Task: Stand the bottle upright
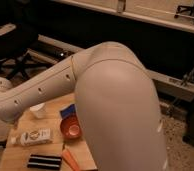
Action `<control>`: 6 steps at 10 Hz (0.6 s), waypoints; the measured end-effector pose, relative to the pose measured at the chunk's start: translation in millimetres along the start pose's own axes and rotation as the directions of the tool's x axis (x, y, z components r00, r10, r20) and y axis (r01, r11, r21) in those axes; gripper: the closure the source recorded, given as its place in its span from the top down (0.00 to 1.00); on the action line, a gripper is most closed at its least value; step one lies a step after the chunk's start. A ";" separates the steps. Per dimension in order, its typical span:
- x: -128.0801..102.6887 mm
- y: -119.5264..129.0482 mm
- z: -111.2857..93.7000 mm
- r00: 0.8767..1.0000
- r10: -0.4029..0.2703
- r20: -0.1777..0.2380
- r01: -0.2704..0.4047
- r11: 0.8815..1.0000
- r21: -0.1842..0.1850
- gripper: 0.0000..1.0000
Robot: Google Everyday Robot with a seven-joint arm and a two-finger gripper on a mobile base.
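White bottle (34,136) lying on its side on the wooden table (20,155), cap to the left, near the orange bowl (70,128), arm (45,90) stretching above, gripper past the left edge, grip state cannot be told

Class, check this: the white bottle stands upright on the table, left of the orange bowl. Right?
Wrong: the camera view shows the bottle lying on its side on the table, left of the orange bowl. The end effector is not in view; the arm runs off the left edge.
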 end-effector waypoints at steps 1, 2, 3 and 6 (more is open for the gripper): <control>2.4 -2.6 0.4 1.000 0.003 -0.006 -0.003 1.000 0.004 0.65; 1.2 -1.1 0.2 1.000 0.001 -0.004 -0.001 1.000 0.003 0.65; 0.9 -0.6 0.3 1.000 0.000 -0.004 0.000 1.000 0.002 0.65; 0.9 -1.7 0.5 1.000 0.000 0.000 0.000 1.000 0.003 0.65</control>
